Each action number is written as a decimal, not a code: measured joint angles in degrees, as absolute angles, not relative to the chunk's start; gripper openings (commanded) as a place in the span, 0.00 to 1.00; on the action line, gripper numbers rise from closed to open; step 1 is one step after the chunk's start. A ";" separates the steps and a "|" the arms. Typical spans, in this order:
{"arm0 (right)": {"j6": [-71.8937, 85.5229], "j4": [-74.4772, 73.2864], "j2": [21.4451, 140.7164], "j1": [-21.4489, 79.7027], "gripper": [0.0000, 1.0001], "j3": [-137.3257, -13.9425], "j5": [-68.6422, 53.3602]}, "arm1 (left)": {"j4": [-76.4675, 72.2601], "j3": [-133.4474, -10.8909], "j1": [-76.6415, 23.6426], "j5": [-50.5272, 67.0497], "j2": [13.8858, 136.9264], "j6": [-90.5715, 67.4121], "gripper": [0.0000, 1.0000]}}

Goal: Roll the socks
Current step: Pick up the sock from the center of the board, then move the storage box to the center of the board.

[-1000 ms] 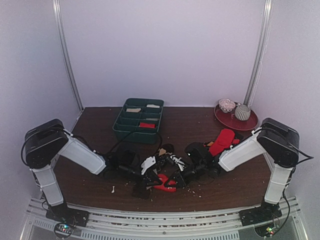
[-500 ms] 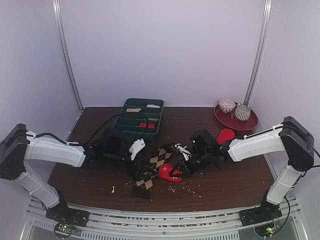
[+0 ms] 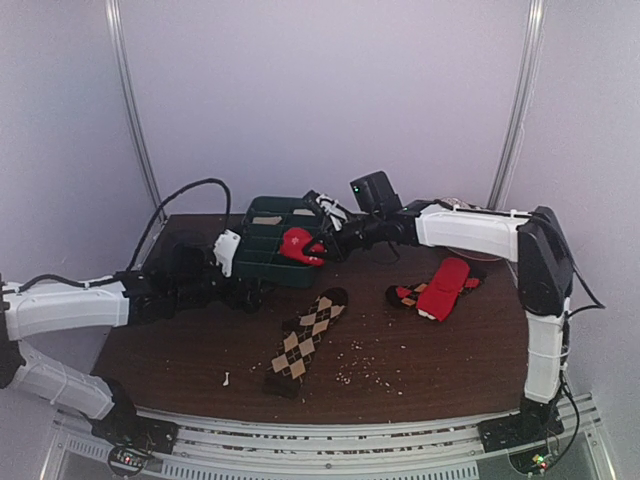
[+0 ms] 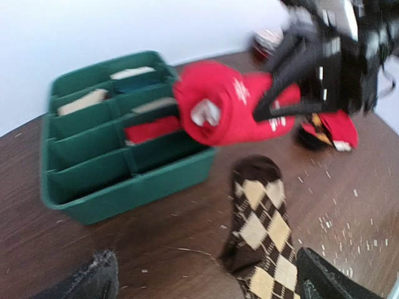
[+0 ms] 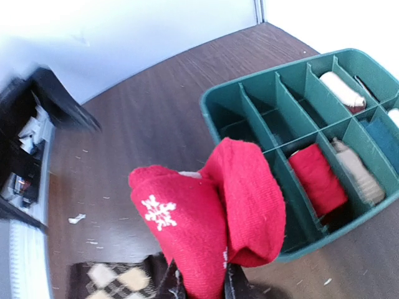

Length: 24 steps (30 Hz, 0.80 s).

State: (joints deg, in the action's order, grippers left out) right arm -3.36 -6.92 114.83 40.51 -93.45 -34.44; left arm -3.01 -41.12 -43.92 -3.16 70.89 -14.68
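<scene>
**Red sock bundle held over the tray**

The right gripper [image 5: 201, 285] clamps the red sock bundle [image 3: 297, 244] over the near right part of the green tray [image 3: 262, 270], perhaps touching its rim. The left gripper [image 4: 207, 272], jaws spread and empty, hangs left of the tray. The argyle sock [image 3: 308, 330] lies flat nearer.

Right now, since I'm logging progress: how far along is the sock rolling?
Done: the red socks look rolled into a bundle. In hand: the right gripper holds that bundle at the tray, not yet dropped in. Left: the argyle sock lies flat and unrolled on the table.
</scene>
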 measured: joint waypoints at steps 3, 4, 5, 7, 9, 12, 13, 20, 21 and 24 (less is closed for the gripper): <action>-7.51 -9.28 121.97 39.99 0.00 -101.45 -33.69 | -1.67 -41.04 -40.23 -6.48 66.15 -18.83 0.98; -9.19 -9.98 124.22 39.86 0.00 -103.83 -33.23 | -1.54 -41.04 -39.07 -7.33 64.31 -20.05 0.98; -10.70 -10.74 126.17 39.83 0.00 -105.86 -32.62 | -1.43 -41.06 -38.00 -8.12 62.74 -21.19 0.98; -13.63 -12.16 129.10 39.83 0.00 -108.88 -31.68 | -0.91 -41.06 -36.34 -9.23 60.60 -22.83 0.98; -16.34 -12.88 131.39 39.83 0.00 -111.24 -30.87 | 0.21 -41.06 -34.87 -10.02 59.51 -24.25 0.98; -19.38 -13.45 132.75 39.83 0.00 -112.62 -30.39 | 1.61 -40.95 -34.15 -10.37 59.59 -25.36 0.98; -20.29 -13.43 132.84 39.83 0.00 -112.77 -30.37 | 1.74 -40.80 -34.13 -10.35 59.64 -25.58 0.98; -26.11 -13.23 133.40 39.83 0.01 -113.89 -30.24 | 1.52 -38.89 -34.11 -10.20 60.53 -25.91 0.98; -27.14 -13.30 134.08 39.83 0.01 -114.72 -30.17 | 1.50 -38.59 -34.11 -10.04 60.69 -25.93 0.98; -29.76 -14.28 136.62 40.05 0.01 -117.43 -29.41 | 1.30 -37.87 -34.11 -9.58 60.93 -25.91 0.98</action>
